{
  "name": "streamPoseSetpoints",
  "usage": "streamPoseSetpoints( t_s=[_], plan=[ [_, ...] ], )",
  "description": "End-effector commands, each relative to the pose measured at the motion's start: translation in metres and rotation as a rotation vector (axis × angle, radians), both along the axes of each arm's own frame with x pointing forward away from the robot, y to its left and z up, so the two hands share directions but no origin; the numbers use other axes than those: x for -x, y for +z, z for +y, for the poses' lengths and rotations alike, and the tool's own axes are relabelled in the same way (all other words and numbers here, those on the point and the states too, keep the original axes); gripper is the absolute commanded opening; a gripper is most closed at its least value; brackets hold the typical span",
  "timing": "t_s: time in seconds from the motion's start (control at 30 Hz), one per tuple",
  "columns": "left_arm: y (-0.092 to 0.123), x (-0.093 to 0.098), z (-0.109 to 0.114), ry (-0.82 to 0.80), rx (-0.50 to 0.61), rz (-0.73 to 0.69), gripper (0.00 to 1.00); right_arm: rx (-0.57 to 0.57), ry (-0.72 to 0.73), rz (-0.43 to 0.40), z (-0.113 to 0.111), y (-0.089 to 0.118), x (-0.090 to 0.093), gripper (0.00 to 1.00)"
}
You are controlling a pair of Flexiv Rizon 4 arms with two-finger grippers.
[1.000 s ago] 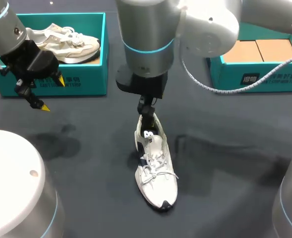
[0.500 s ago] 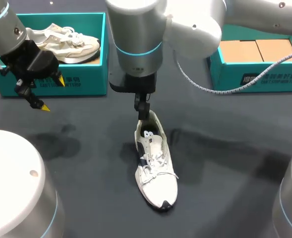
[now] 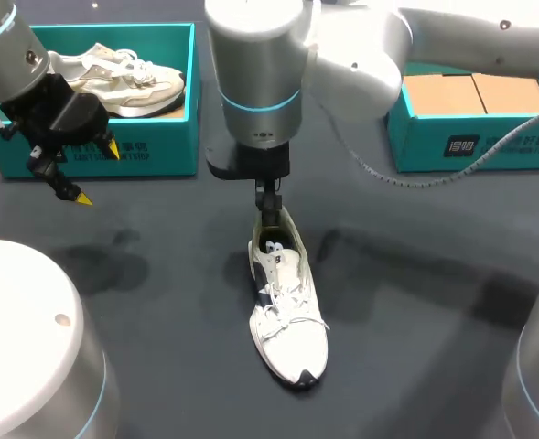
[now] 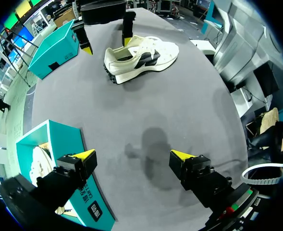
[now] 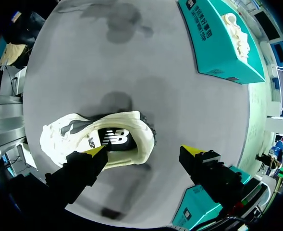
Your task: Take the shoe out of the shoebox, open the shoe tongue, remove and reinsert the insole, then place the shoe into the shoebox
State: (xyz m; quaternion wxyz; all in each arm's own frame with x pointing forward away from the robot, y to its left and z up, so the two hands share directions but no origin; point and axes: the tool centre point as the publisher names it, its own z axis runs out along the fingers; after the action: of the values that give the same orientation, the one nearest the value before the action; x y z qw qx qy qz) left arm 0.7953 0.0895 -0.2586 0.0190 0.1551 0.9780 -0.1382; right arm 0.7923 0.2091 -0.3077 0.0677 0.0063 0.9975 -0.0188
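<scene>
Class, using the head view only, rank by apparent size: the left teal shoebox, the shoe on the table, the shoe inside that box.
1. left teal shoebox, largest.
2. shoe on the table.
3. shoe inside the box: looks smaller, but it is farther and partly hidden by the left arm, so unsure.

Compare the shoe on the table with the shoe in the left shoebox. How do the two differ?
The table shoe stands on the dark table; the boxed shoe sits inside the teal shoebox. The table shoe points its toe toward the camera; the boxed shoe lies crosswise. The right claw hangs open at the table shoe's heel; no claw touches the boxed shoe. Both are pale laced trainers.
</scene>
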Motion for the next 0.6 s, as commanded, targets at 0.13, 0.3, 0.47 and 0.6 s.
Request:
streamPoseSetpoints(
  t_s=[0.13,0.3,0.47,0.6],
  plan=[
    [0.0,0.0,0.0,0.0,-0.003,0.0,1.0,-0.016,0.024,0.003,-0.006,-0.023,-0.008,1.0],
    [0.0,0.0,0.0,0.0,-0.003,0.0,1.0,-0.016,0.03,0.023,-0.006,-0.037,-0.015,1.0],
    [0.0,0.0,0.0,0.0,-0.003,0.0,1.0,-0.02,0.034,0.035,-0.004,-0.047,-0.02,1.0],
    [0.0,0.0,0.0,0.0,-0.003,0.0,1.0,-0.019,0.038,0.044,-0.003,-0.054,-0.024,1.0]
  ],
)
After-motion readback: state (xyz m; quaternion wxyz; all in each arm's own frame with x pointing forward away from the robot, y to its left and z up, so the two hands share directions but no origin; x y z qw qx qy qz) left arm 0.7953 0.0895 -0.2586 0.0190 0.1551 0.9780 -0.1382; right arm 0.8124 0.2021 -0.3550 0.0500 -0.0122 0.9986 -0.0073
